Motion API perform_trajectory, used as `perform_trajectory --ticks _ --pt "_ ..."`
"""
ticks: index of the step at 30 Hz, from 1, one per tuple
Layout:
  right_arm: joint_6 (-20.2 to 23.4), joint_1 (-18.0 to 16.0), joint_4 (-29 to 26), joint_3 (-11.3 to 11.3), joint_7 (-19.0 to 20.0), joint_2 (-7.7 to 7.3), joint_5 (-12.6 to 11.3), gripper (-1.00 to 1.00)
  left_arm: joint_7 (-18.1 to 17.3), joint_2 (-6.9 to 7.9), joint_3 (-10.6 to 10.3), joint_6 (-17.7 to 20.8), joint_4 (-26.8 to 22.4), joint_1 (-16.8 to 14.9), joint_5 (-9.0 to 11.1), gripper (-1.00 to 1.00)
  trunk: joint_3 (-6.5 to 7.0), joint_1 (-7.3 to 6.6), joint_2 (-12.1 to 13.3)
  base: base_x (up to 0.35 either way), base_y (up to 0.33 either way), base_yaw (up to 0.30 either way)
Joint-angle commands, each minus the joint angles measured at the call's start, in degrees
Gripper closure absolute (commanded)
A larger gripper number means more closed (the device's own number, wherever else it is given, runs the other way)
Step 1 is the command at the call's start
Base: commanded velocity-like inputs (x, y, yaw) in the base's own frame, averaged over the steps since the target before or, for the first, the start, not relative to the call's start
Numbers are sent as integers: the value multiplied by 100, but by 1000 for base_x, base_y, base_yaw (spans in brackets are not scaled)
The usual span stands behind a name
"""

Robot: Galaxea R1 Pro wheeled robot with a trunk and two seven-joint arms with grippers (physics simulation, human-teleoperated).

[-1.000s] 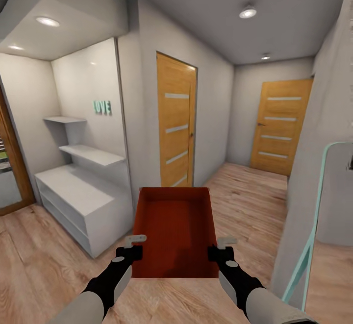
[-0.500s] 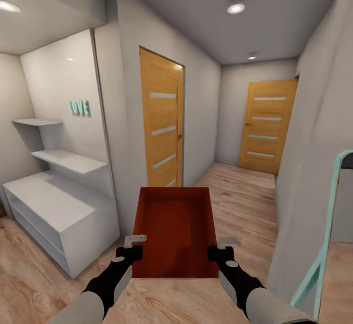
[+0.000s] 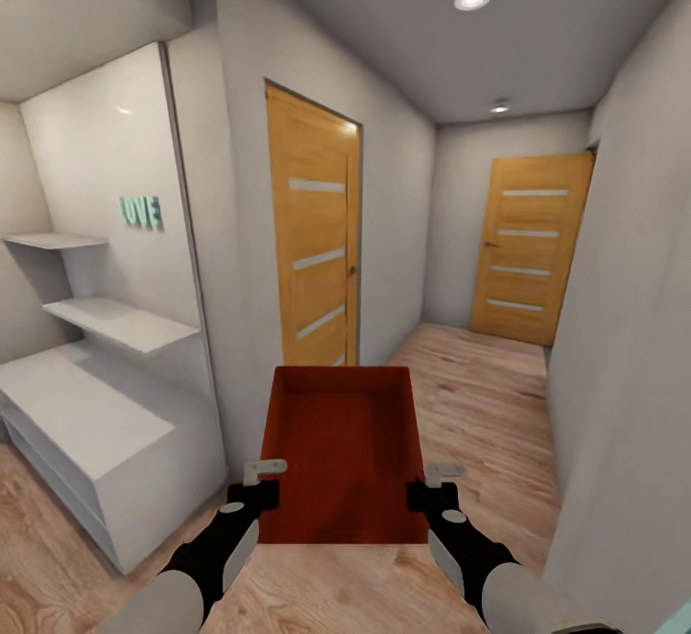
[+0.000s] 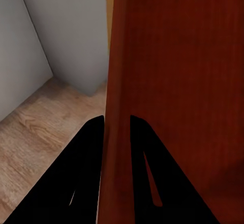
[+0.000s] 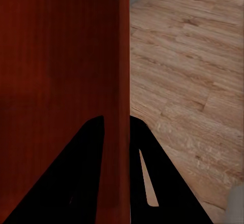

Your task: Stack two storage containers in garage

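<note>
One orange-red storage container (image 3: pixel 342 447) hangs in front of me, level, carried over a light wood plank floor. My left gripper (image 3: pixel 263 474) is shut on its left wall, and in the left wrist view the two dark fingers (image 4: pixel 86 153) straddle that wall (image 4: pixel 118 107). On the opposite side my right gripper (image 3: pixel 434 476) is shut on the right wall, seen in the right wrist view with its fingers (image 5: pixel 89 153) pinching the rim (image 5: pixel 116 82). The container is empty.
A corridor runs ahead with an orange-wood door (image 3: pixel 311 229) with glass slits on the left wall and another such door (image 3: pixel 528 248) at the far end. A white shelf unit (image 3: pixel 91 423) stands at my left. A grey wall (image 3: pixel 624 346) is close on the right.
The view has swung right and moved forward: the shelf unit slid left, the mint-framed mirror at the right left the picture. The container and both grippers hold the same pose.
</note>
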Motion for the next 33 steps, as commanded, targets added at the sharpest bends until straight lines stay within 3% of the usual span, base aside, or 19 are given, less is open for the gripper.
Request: perform_trajectory --ticks 1,26,33 --pt "-9 1 14 16 -35 0 -53 100 212 0 328 41 -137 -3 231 100 -3 5 -4 323 0 0" --pt "-8 1 14 14 -37 0 -53 100 212 2 328 41 -137 -3 231 100 -3 5 -4 323 0 -2" --pt "-1 1 14 16 -69 6 -53 100 212 0 328 41 -137 -3 231 100 -3 5 -4 323 0 -215"
